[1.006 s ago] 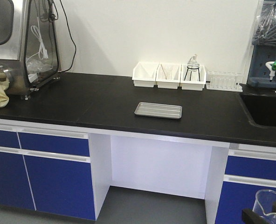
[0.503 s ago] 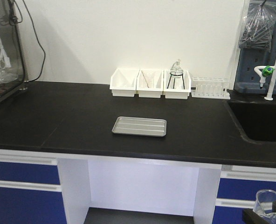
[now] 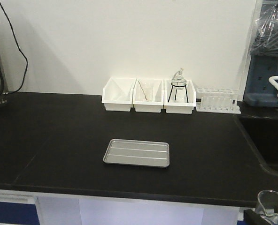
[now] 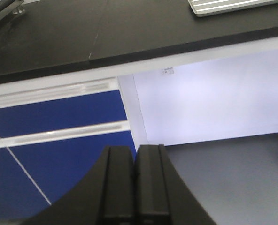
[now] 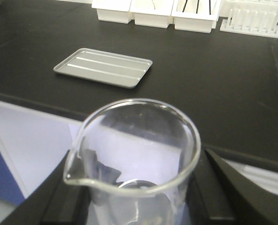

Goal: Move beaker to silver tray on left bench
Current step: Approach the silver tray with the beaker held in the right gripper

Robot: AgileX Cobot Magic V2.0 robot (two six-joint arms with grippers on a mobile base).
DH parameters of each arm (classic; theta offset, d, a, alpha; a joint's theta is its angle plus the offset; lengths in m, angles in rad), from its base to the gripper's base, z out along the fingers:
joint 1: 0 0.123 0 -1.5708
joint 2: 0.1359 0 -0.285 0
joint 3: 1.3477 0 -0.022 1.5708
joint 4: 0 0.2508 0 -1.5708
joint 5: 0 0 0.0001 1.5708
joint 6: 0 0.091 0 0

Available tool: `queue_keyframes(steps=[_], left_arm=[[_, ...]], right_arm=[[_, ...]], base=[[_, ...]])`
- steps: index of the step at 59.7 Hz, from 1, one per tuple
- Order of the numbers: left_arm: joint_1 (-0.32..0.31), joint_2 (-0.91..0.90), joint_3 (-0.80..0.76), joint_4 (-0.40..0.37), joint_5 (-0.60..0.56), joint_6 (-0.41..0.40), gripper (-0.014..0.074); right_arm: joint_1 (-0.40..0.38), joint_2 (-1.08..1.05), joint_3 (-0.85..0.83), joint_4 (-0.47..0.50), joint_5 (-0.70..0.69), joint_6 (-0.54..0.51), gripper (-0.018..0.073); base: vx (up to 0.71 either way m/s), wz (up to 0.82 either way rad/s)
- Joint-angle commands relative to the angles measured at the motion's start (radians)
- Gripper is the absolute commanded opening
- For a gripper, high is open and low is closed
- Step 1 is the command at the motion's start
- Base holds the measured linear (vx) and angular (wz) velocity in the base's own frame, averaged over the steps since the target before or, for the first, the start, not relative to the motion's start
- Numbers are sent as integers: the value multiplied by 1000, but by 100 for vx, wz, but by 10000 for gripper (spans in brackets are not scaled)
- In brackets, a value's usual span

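Two grippers sit short of the left bench (image 3: pixel 50 140); the silver tray (image 3: pixel 136 153) lies flat near its front edge, black worktop showing on every side, white bins (image 3: pixel 148 96) well behind. The right gripper (image 5: pixel 140 204) clasps the upright beaker (image 5: pixel 129 136) before that edge; the left gripper (image 4: pixel 135 161) has its fingers pressed together, holding nothing

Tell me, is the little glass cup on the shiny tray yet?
Not yet. Done: the right gripper has the beaker clamped between its fingers. In hand: the beaker hangs in front of the left bench, higher than its top. Left to do: move it over the black top and set it on the silver tray, which lies bare. The left gripper is shut, holding nothing.
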Motion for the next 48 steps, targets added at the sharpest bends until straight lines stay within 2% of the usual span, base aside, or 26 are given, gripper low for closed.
queue_keyframes(steps=[1, 48], left_arm=[[-7, -7, 20, -1, -82, -2, 1], [-7, -7, 20, -1, -82, -2, 1]], right_arm=[[-6, -10, -30, -3, -83, -9, -11], [-6, -10, -30, -3, -83, -9, -11]], base=[[39, -1], [38, -9]])
